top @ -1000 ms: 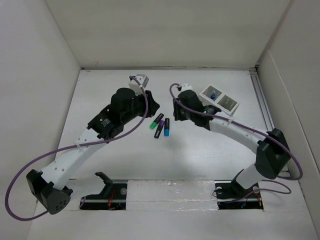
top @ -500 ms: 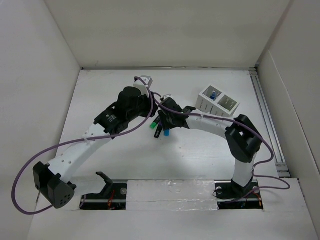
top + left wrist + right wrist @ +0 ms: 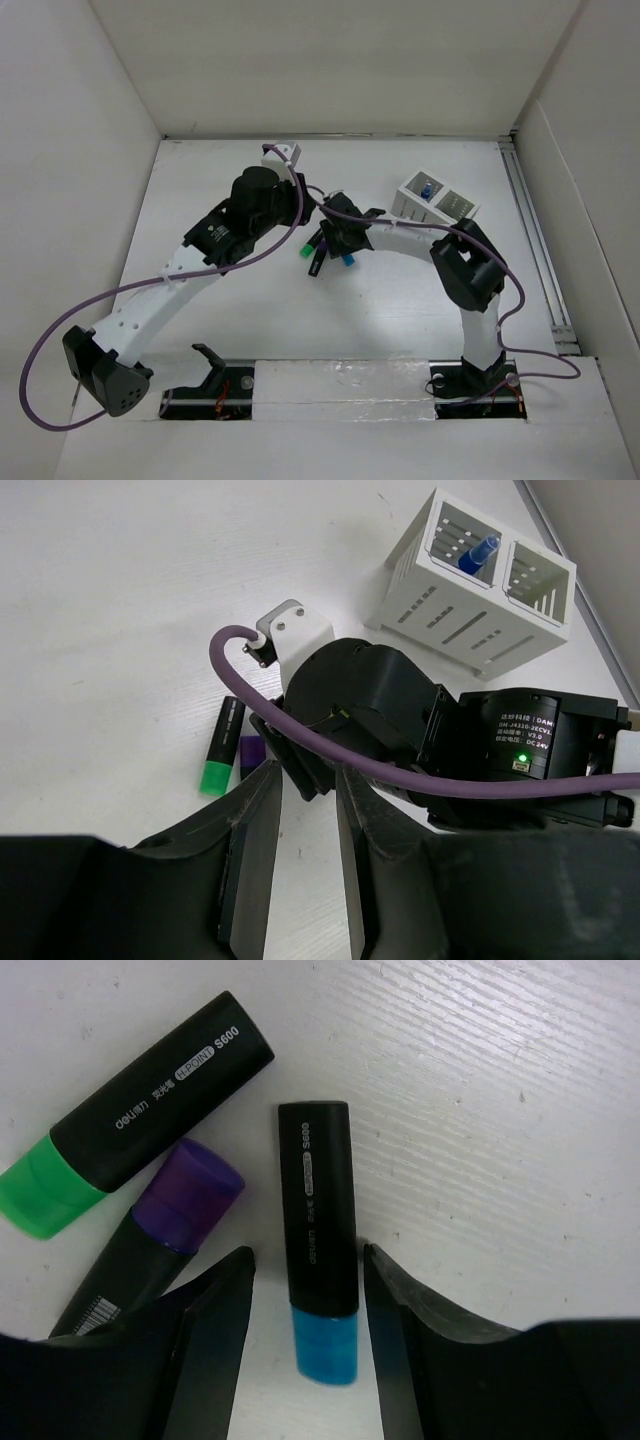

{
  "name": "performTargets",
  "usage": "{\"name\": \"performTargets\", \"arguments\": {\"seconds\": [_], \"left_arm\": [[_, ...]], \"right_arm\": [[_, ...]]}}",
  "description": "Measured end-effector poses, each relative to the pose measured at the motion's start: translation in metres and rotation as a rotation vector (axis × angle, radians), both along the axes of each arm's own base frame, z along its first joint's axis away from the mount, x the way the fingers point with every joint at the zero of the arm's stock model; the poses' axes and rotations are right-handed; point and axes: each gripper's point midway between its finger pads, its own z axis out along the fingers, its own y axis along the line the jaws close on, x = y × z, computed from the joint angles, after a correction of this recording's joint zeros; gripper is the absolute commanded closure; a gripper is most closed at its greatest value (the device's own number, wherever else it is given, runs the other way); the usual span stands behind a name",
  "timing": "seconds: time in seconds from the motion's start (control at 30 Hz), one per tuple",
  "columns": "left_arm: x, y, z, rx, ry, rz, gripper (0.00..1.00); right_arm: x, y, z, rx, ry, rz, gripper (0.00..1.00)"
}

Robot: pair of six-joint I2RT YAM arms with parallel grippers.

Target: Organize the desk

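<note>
Right gripper [image 3: 307,1258] stood part-open, empty, jaws astride blue marker [image 3: 318,1210], not yet closed. Green marker [image 3: 150,1110] and purple marker [image 3: 190,1195] lay just beside. Left gripper [image 3: 305,815] hovered near, part-open, empty. One pen [image 3: 478,552] sat in box [image 3: 470,630] beyond; three markers remained on desk [image 3: 380,320] beneath.

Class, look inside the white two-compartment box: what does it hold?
A blue marker leans in one compartment of the box. The other shows nothing, but its floor is hidden by the walls.
</note>
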Motion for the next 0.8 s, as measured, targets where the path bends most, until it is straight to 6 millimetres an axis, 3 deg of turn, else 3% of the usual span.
{"name": "performTargets", "arguments": {"seconds": [0.07,0.17,0.33,0.43,0.47,0.53,0.6,0.8], "left_arm": [[0.0,0.001,0.001,-0.005,0.001,0.008,0.75],[0.0,0.003,0.003,-0.013,0.001,0.021,0.74],[-0.003,0.005,0.008,-0.033,-0.004,0.032,0.74],[-0.003,0.005,0.009,-0.041,0.0,0.035,0.74],[-0.003,0.005,0.009,-0.044,0.001,0.035,0.74],[-0.003,0.004,0.009,-0.048,0.003,0.036,0.74],[-0.004,0.004,0.01,-0.052,0.005,0.034,0.74],[-0.007,0.0,0.009,-0.059,0.013,0.011,0.74]], "right_arm": [[0.003,0.001,0.0,0.006,-0.006,0.002,0.52],[0.007,0.001,0.0,0.005,-0.012,0.003,0.78],[0.006,-0.007,0.0,0.015,-0.021,-0.01,0.91],[-0.01,-0.025,-0.001,0.006,-0.009,-0.022,0.89],[-0.023,-0.037,-0.001,-0.003,0.005,-0.031,0.8],[-0.028,-0.041,-0.001,-0.005,0.008,-0.034,0.77],[-0.037,-0.05,-0.002,-0.009,0.014,-0.042,0.65],[-0.036,-0.05,-0.001,-0.012,0.017,-0.055,0.54]]}}
